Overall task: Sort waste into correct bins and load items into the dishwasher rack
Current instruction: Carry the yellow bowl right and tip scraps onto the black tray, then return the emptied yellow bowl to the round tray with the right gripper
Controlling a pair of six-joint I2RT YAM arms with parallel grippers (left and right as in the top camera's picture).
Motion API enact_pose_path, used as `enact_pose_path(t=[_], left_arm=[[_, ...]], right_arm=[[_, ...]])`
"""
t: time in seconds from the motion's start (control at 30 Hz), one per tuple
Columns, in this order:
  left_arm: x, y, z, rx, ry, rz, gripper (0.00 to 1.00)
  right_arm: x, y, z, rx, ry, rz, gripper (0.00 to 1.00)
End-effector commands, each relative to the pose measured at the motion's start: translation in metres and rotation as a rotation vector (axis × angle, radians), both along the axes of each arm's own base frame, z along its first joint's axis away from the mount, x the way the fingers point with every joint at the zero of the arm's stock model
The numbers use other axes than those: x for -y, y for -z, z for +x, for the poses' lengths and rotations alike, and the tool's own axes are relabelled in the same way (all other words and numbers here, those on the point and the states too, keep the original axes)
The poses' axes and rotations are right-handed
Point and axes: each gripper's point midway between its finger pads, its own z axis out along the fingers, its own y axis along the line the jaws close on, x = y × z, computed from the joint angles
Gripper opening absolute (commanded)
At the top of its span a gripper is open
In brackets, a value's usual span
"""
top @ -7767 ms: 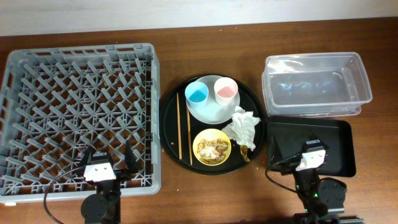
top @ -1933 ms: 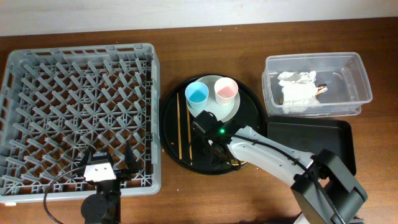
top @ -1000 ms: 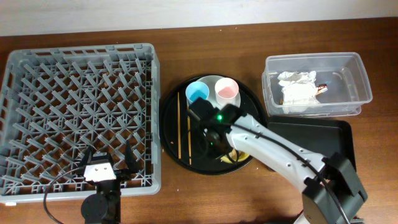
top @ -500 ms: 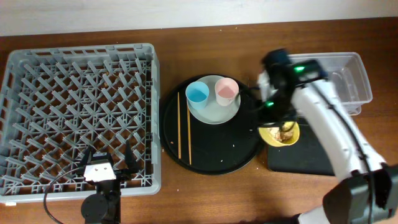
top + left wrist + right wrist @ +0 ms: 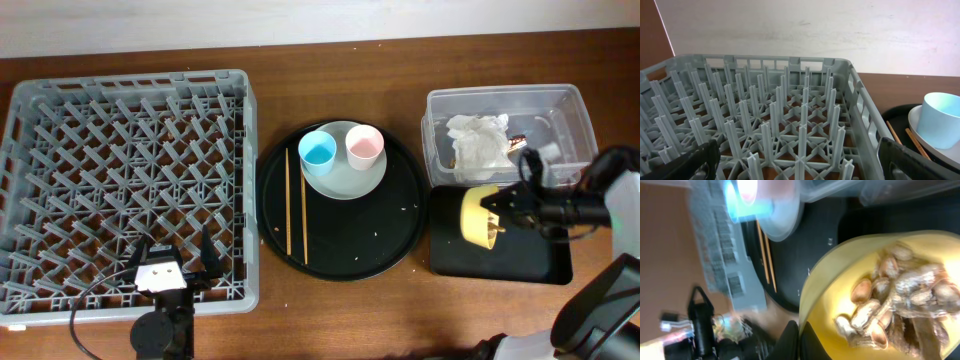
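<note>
My right gripper is shut on the rim of the yellow bowl, which is tipped on its side over the shallow black tray. In the right wrist view the fingers pinch the bowl's rim, and brownish food scraps still lie inside. The crumpled napkin lies in the clear tub. The plate carries the blue cup and pink cup, beside two chopsticks. My left gripper stands open over the front edge of the dishwasher rack.
The plate and chopsticks rest on a large round black tray with a few white crumbs. In the left wrist view, rack pegs fill the space between the fingers, and the blue cup shows at the right.
The right arm lifted the bowl off the round tray, carried it right to the shallow black tray and turned it on its side. The left arm has not moved.
</note>
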Motion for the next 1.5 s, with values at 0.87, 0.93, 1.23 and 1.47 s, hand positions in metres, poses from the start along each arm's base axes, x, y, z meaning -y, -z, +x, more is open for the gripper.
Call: enact_pose_path(t=[0.87,0.93,1.23,1.47], left_arm=[[-0.001,0.001,0.0,-0.002,-0.009,0.013,0.99],[-0.001,0.001,0.0,-0.002,-0.009,0.013,0.99],[-0.001,0.001,0.0,-0.002,-0.009,0.013,0.99],[-0.001,0.001,0.0,-0.002,-0.009,0.013,0.99]], right_arm=[[0.05,-0.046,-0.005,0.3,0.508,0.561,0.04],[0.049,-0.047,-0.006,0.291,0.511,0.567,0.04],[0.045,-0.05,-0.009,0.257,0.524,0.595,0.04],[0.037,-0.051,-0.017,0.182,0.467,0.525,0.04]])
